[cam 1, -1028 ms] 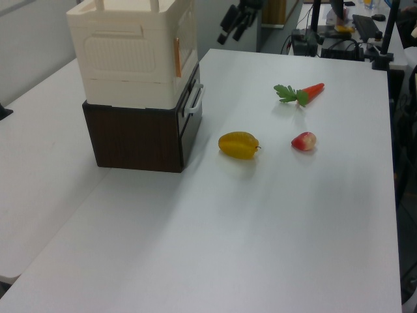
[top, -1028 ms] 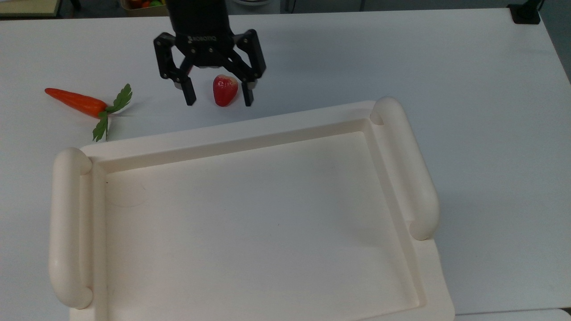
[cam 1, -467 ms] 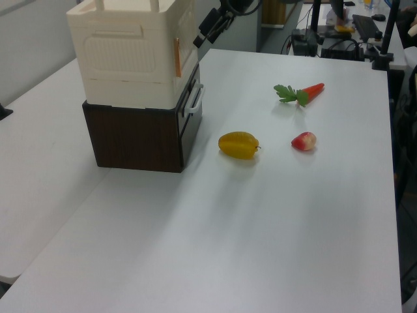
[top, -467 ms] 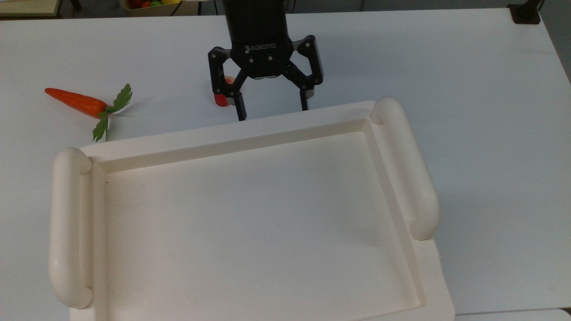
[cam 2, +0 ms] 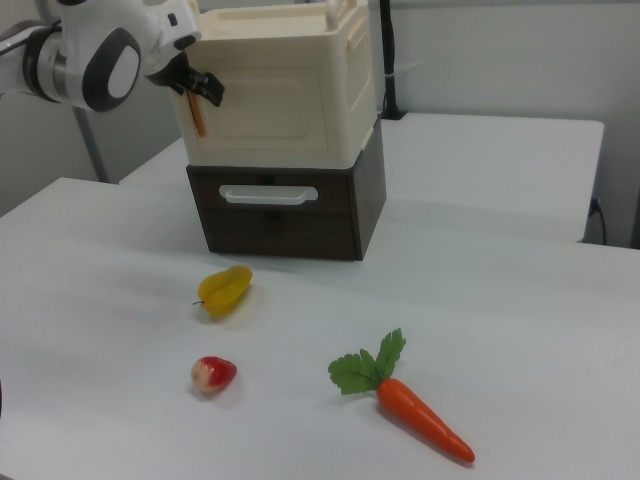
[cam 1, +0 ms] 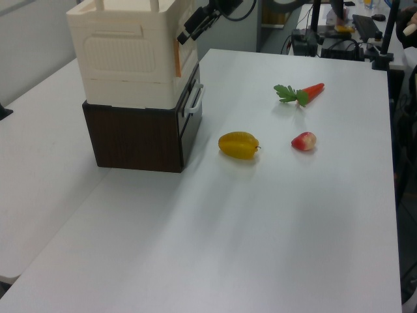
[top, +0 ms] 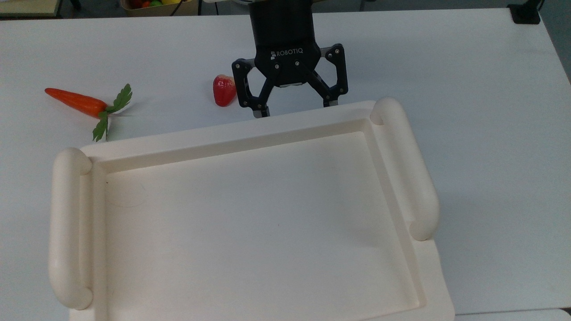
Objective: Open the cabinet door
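Note:
The cabinet is a cream-white box (cam 1: 124,55) on a dark brown base. Its door (cam 2: 280,110) is the flat cream front panel, lying flush, with a coppery-brown handle (cam 2: 198,119) at the right view's left edge. In the left view the door shows edge-on, the handle (cam 1: 176,57) sticking out. My gripper (top: 296,108) is open, jaws wide apart, tips dipping just outside the front rim of the recessed top (top: 250,133). In the side views the gripper (cam 2: 203,88) hangs right in front of the door's upper part, above the handle; contact cannot be told.
A strawberry (top: 224,90) lies just to the top view's left of the gripper, a carrot (top: 76,101) farther left. A yellow fruit (cam 2: 224,289) sits on the table before the dark drawer with its white handle (cam 2: 268,195). Two thick rounded bars (top: 403,165) flank the cabinet top.
The gripper has travelled to the top view's right and closer to the cabinet front, uncovering the strawberry; its fingertips now drop just outside the top's rim. It is still mostly open but closing.

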### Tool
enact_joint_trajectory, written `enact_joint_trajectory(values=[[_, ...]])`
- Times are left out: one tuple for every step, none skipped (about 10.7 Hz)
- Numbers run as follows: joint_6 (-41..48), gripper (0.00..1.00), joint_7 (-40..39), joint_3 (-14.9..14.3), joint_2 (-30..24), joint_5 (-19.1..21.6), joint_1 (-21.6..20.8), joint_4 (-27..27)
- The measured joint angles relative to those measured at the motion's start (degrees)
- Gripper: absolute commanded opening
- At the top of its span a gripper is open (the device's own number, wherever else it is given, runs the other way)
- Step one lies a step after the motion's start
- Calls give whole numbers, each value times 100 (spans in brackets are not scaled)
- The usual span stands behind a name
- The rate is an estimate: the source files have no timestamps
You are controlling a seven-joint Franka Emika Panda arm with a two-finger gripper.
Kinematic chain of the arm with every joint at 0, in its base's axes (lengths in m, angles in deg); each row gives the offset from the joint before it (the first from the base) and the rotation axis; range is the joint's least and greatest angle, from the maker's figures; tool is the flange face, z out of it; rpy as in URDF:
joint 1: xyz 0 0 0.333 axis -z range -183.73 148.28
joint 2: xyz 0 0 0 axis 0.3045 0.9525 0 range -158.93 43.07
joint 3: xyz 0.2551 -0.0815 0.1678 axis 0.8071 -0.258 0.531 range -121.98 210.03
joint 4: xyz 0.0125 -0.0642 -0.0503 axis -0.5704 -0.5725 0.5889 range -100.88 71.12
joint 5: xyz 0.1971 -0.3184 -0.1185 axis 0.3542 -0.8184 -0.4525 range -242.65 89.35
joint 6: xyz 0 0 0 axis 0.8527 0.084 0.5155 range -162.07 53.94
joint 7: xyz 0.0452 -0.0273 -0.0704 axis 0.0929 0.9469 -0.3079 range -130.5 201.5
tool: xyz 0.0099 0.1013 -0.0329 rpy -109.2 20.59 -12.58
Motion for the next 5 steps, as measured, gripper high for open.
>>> enact_joint_trajectory(values=[[-133, 70, 0, 6, 62, -27, -77, 4], [-285, 68, 0, 7, 152, -66, -156, 7], [-475, 54, 0, 7, 243, -80, -210, 8], [-573, 3, 0, 7, 295, -85, -230, 11], [-625, 0, 0, 6, 324, -101, -237, 18]])
